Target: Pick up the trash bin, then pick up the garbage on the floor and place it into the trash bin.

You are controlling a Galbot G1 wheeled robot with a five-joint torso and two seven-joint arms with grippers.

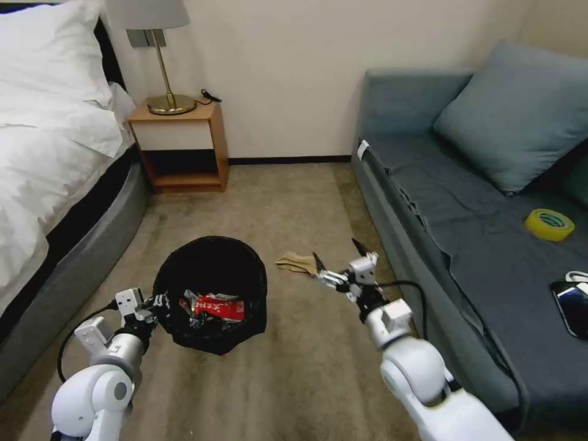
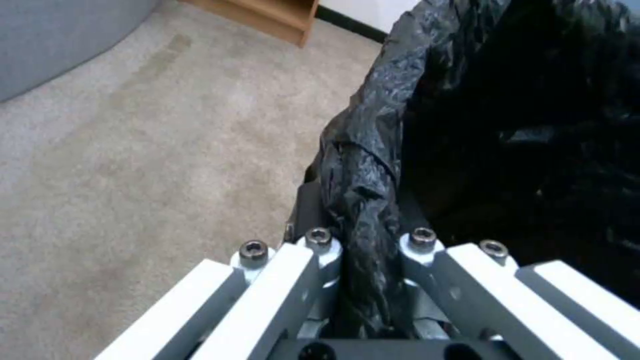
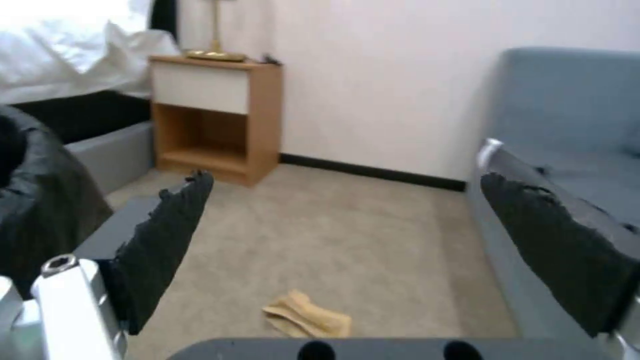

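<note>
While the left hand grips one trash bin, right hand wide above one tan paper

Glossy white rounded arm shells with silver wrist cuffs, looping black cables, white-grey linkage bars fastened by hex screws, and ragged black finger pads.

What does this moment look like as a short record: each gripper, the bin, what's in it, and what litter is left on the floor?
left gripper: shut on the bin's bag-covered rim
right gripper: open, above the carpet beside the tan paper, holding nothing
trash bin: on or just above the carpet between bed and sofa
in bin: red-and-white wrapper with other litter
left on floor: crumpled tan paper
</note>
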